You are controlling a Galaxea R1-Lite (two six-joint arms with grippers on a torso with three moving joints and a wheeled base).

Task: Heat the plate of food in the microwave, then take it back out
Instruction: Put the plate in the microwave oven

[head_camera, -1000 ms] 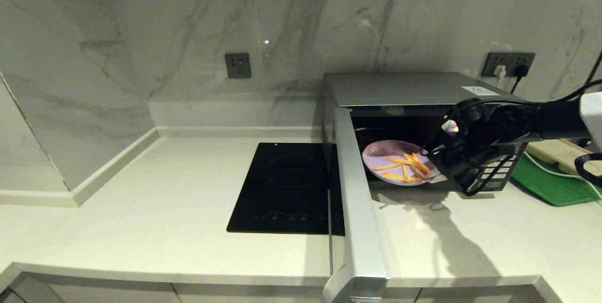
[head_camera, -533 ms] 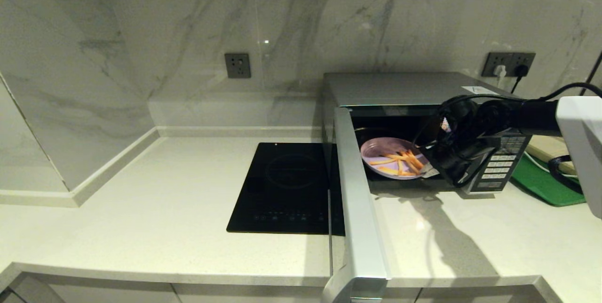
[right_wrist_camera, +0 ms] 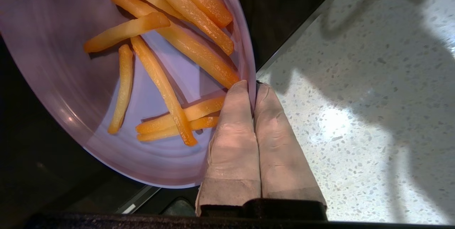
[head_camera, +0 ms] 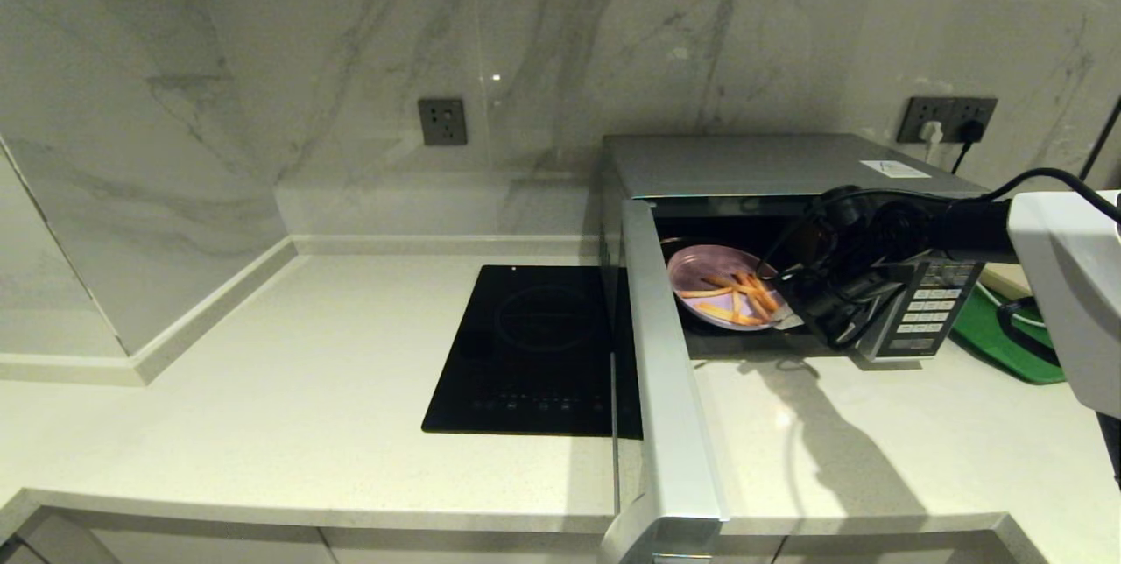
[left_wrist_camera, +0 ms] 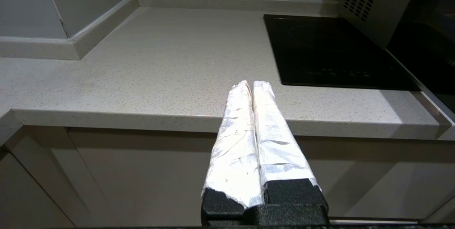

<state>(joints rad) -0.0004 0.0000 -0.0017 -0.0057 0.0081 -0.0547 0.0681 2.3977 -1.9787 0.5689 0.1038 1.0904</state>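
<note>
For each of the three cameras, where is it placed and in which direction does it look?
Head view: high, looking down at the counter, open microwave and plate; the right gripper shows.
Left wrist view: low before the counter edge, facing the cooktop; the shut left gripper shows.
Right wrist view: behind the fingers, shut on the plate's rim at the microwave mouth.
Shared: the plate in head and right wrist views; the cooktop in head and left wrist views.

I see the microwave point(head_camera: 753, 165) as brushed, matt silver metal, its open door point(head_camera: 661, 371) edged with the same satin strip, beside a glossy black glass cooktop point(head_camera: 534, 349). The counter point(head_camera: 289, 389) looks like smooth speckled pale stone, and the wall point(head_camera: 350, 38) behind is polished veined marble. The plate point(right_wrist_camera: 53, 26) reads as smooth, slightly shiny lilac plastic under waxy-looking orange sticks point(right_wrist_camera: 185, 44); my right gripper point(right_wrist_camera: 255, 86) wears wrinkled tape-like wrap, the left gripper point(left_wrist_camera: 253, 86) crinkled silvery wrap.
</note>
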